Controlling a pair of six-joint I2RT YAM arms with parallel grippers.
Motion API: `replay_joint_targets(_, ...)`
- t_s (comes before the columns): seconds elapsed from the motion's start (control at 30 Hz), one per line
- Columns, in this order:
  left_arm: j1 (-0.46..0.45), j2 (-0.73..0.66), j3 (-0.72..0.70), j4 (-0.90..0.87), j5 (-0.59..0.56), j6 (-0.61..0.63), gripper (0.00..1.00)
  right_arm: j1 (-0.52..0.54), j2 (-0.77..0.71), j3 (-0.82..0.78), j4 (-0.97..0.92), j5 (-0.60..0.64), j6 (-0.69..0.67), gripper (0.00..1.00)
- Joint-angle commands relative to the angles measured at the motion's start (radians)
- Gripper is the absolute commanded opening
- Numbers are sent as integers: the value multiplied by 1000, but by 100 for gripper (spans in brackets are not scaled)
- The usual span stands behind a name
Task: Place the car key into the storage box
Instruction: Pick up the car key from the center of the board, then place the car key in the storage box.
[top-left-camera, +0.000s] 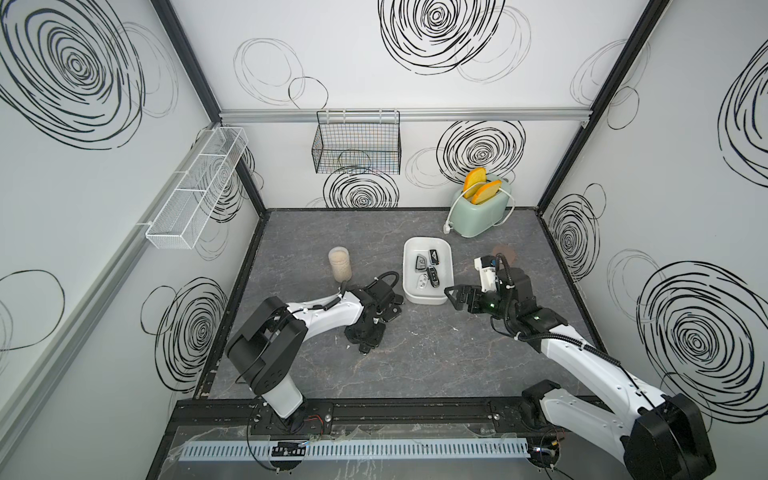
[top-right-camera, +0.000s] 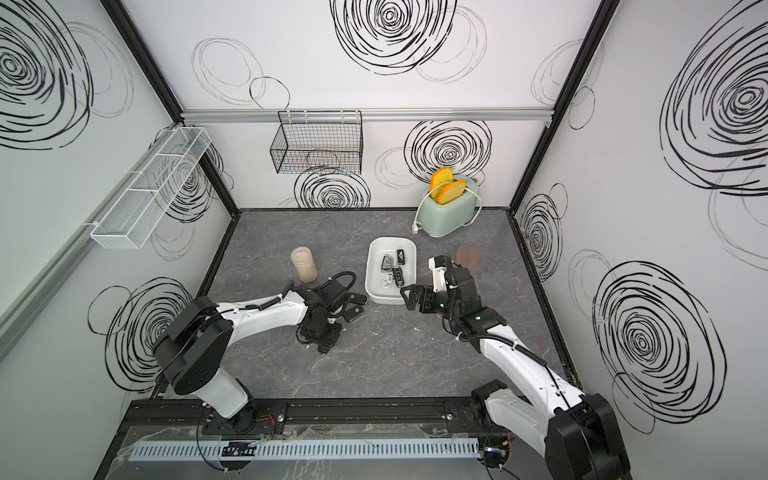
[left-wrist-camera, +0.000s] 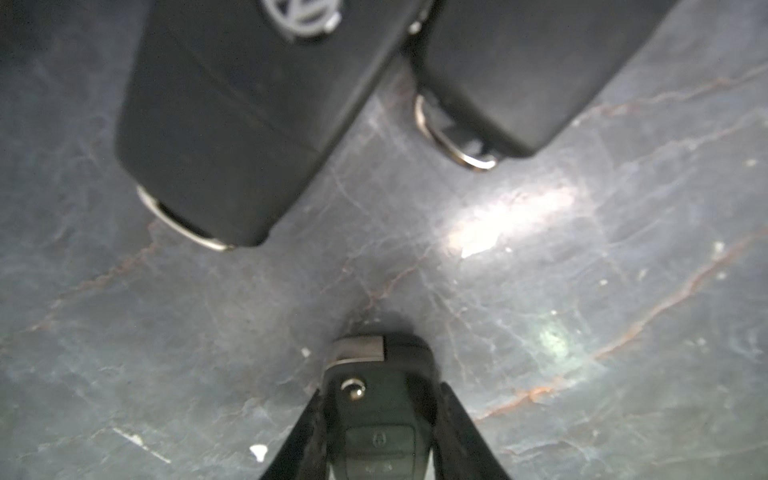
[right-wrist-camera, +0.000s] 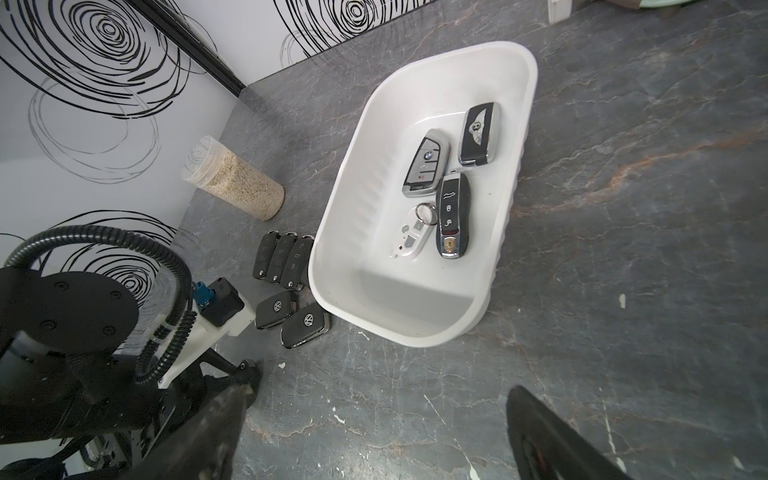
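Observation:
My left gripper (left-wrist-camera: 379, 436) is shut on a black flip car key (left-wrist-camera: 376, 390), its fingers (left-wrist-camera: 297, 440) pressed against both sides, low over the grey tabletop. In both top views this gripper (top-left-camera: 365, 347) (top-right-camera: 322, 347) points down, left of and nearer than the white storage box (top-left-camera: 428, 296) (top-right-camera: 384, 295) (right-wrist-camera: 407, 299). Several keys (right-wrist-camera: 426, 164) lie in the box. Two black keys with round badges (left-wrist-camera: 232, 124) (right-wrist-camera: 305, 328) lie just beyond the held key, and three more black keys (right-wrist-camera: 282, 262) sit in a row against the box wall. My right gripper (top-left-camera: 452, 294) (right-wrist-camera: 374, 415) is open and holds nothing, at the box's near right corner.
A clear jar of sand (top-left-camera: 340, 264) stands left of the box. A mint toaster with two slices (top-left-camera: 482, 212) stands at the back right. A black wire basket (top-left-camera: 356, 147) hangs on the back wall and a long white mesh tray (top-left-camera: 195, 195) on the left wall.

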Motion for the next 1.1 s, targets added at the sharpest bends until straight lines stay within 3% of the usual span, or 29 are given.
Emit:
replay_joint_targets(0.0, -1, -47, 34, -19, 5, -19, 20, 6, -8, -8, 2, 4, 15, 99)
replay_joint_targets(0.27, 4, -71, 73, -34, 34, -30, 20, 6, -7, -4, -1, 10, 14, 99)
replay_joint_targets(0.67, 2, -86, 349, 26, 105, -103, 21, 3, 12, -2, 7, 15, 9, 99)
replay_joint_targets(0.9, 0, 31, 493, 181, 106, -123, 21, -1, 15, 4, 4, 21, 7, 99)
replay_joint_targets(1.07, -3, 183, 651, 189, 91, -92, 22, -6, 16, 6, -6, 27, 6, 99)
